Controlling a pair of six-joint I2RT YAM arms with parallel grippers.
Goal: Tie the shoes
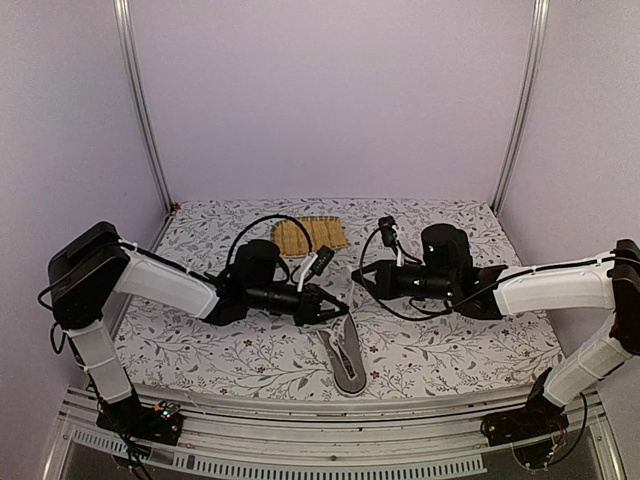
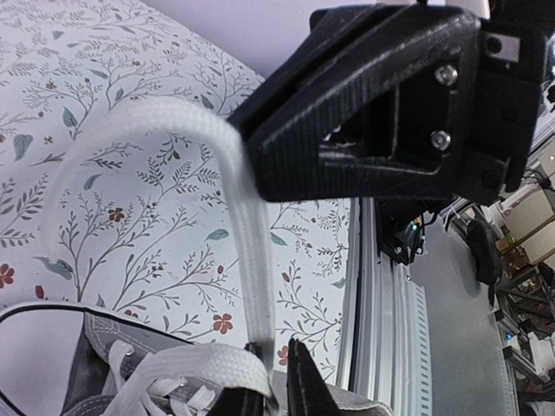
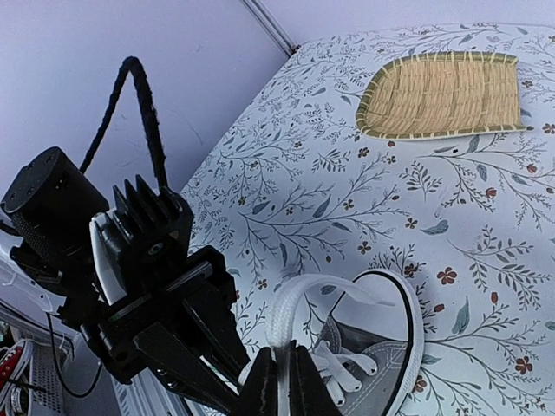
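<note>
**Top view, left to right.**

**Left tool** point(image 1: 338, 310): I see it pinched narrow on a loop of white lace point(image 2: 247, 260). In its wrist view the fingertips are cut off by the lower edge, and a black housing blocks the upper right.

**Mat** point(image 1: 310, 235): yellow and woven, at the far side, well apart from the shoe.

**Shoe** point(image 1: 347, 362): grey, lying on the floral tabletop point(image 1: 450, 340) near the front edge, between the arms and just in front of both tools. From above its lacing is too small to trace, and both wrist views crop it.

**Right tool** point(image 1: 360, 279): closed narrow on a lace rising from the shoe. I cannot tell whether this is the left tool's strand.
</note>
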